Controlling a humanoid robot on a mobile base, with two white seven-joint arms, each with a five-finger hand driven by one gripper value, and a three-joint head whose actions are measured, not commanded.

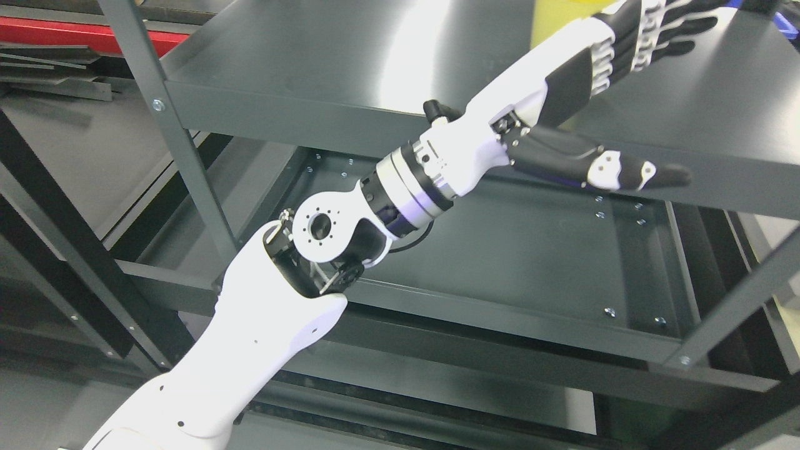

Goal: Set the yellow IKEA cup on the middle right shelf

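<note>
Dark grey shelf (325,69) bears yellow cup (553,22), half hidden behind left hand (600,69).

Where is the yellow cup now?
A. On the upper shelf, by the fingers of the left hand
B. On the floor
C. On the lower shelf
A: the yellow cup stands on the upper shelf at the picture's top edge, with the left hand stretched alongside it.
</note>
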